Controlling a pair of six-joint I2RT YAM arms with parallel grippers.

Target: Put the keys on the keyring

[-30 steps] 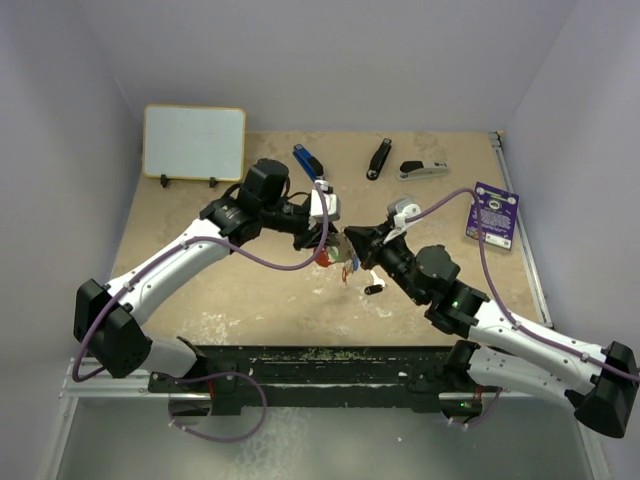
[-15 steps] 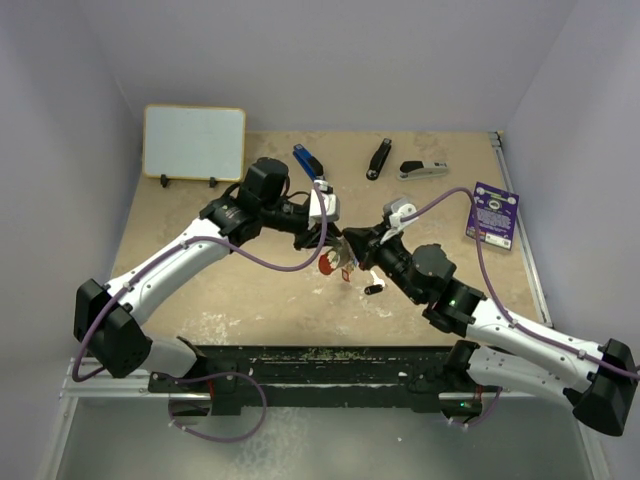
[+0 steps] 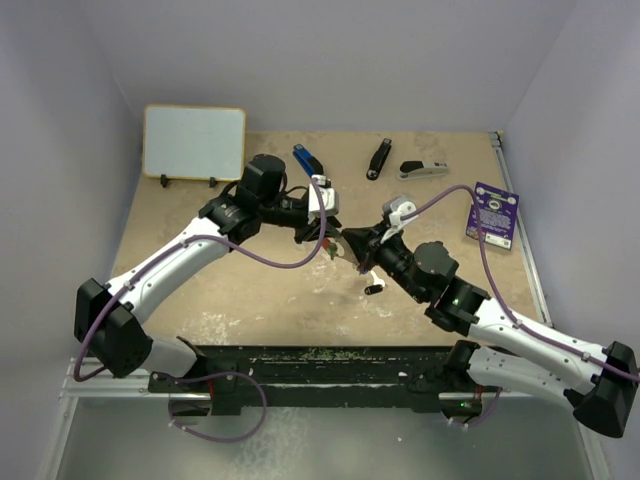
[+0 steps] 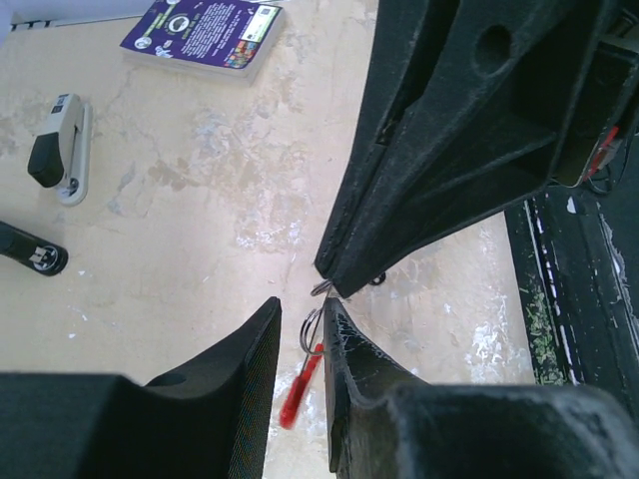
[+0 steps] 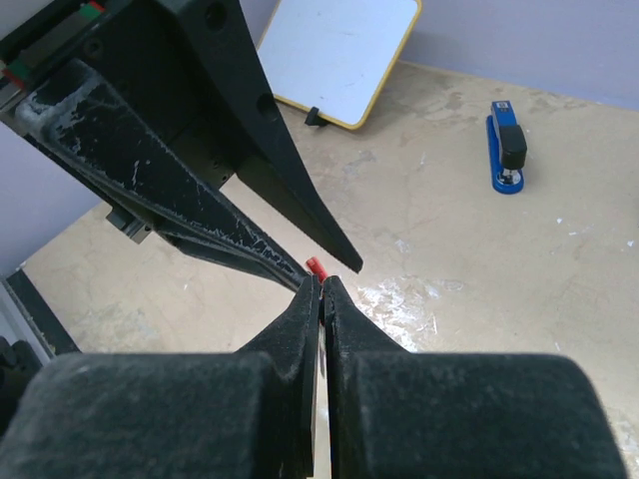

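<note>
The keyring's silver ring (image 4: pixel 313 324) hangs between my two grippers above the table, with its red fob (image 4: pixel 300 384) dangling below. My right gripper (image 4: pixel 329 286) is shut on the top of the ring; in its own view the shut tips (image 5: pixel 321 286) show a red bit of the keyring (image 5: pixel 316 266) just beyond them. My left gripper (image 4: pixel 300 311) is open, with the ring in the gap against its right finger (image 4: pixel 344 339). From above, both grippers meet tip to tip, left (image 3: pixel 327 238) and right (image 3: pixel 347 238). A black-headed key (image 3: pixel 373 289) lies on the table below them.
A blue stapler (image 3: pixel 307 160), a black stapler (image 3: pixel 378 158) and a grey stapler (image 3: pixel 424 170) lie along the back. A purple card (image 3: pixel 492 213) lies at the right edge. A small whiteboard (image 3: pixel 194 142) stands at the back left.
The red fob and tags hung low under the left gripper before; they are now drawn up between the two tips. The left gripper has shifted slightly towards the back.
</note>
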